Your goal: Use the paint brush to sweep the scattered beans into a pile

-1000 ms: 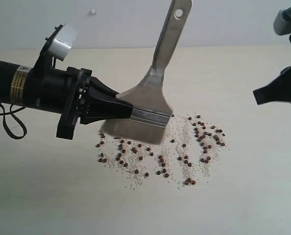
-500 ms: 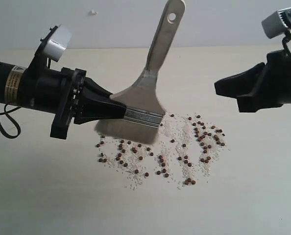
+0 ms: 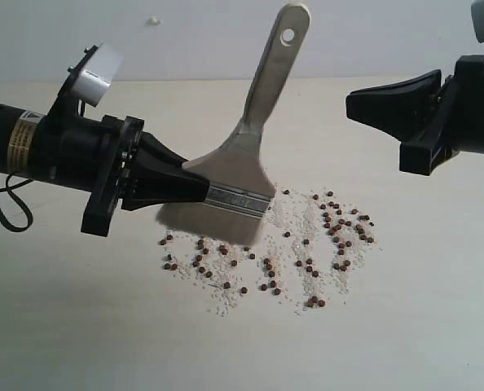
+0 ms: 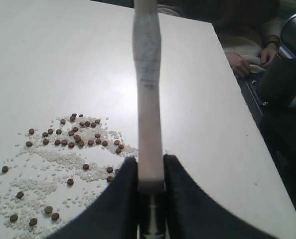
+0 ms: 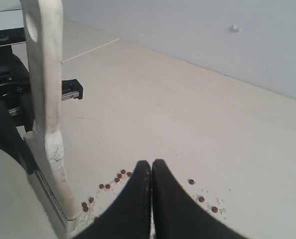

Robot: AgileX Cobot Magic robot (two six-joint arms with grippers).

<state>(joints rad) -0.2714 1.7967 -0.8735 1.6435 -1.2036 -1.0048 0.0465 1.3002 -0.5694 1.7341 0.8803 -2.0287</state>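
Observation:
My left gripper (image 3: 203,189) is shut on the silver ferrule of the paint brush (image 3: 250,138). The cream handle slants up and away, and the whitish bristles hang well above the table. The beans (image 3: 266,265) lie scattered with white grains in a wide patch under and to the right of the bristles; no compact pile shows. In the left wrist view the brush handle (image 4: 147,74) runs out from between the left gripper (image 4: 150,173) jaws, with beans (image 4: 78,139) beside it. My right gripper (image 3: 349,104) is shut and empty, in the air right of the handle. Its wrist view shows the right gripper (image 5: 151,164), brush (image 5: 46,99) and beans (image 5: 115,179).
The pale table (image 3: 79,326) spreads wide around the patch. A grey wall (image 3: 185,41) stands behind it. In the left wrist view a person's hand (image 4: 237,62) rests beyond the table's far edge, beside a dark round object (image 4: 282,74).
My right gripper has come in from the right edge and risen towards the brush handle. The left gripper has shifted the brush slightly left and lower.

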